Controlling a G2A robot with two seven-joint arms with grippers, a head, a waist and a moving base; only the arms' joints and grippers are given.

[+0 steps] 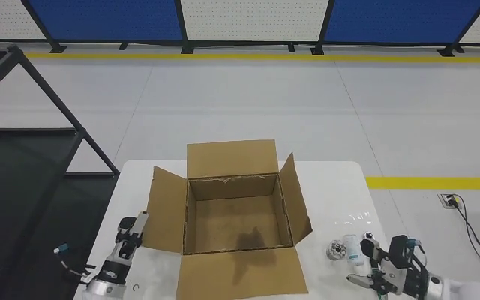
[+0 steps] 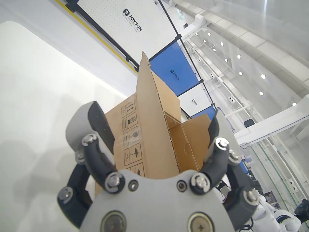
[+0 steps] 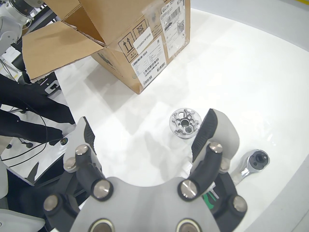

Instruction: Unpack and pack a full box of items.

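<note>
The box (image 3: pixel 149 25) is showing matt brown corrugated cardboard, with smooth white paper labels (image 3: pixel 149 61) stuck on. The white table (image 3: pixel 241 73) is gleaming, glossy and smooth. The round part (image 3: pixel 185 124) is glinting like rough cast metal; the ratchet (image 3: pixel 256 161) is shining, polished metal.

A pale grey floor (image 1: pixel 225 97) is crossed by a yellow line (image 1: pixel 240 55) and closed off at the back by blue panels (image 1: pixel 105 19) and white perforated panels (image 1: pixel 255 19). A black metal stand (image 1: pixel 45 130) is seen beyond the white tabletop's (image 1: pixel 337 187) left edge, and a short yellow strip (image 1: pixel 424 182) beyond its right edge. Rows of ceiling lights (image 2: pixel 263 76) are lit overhead.
</note>
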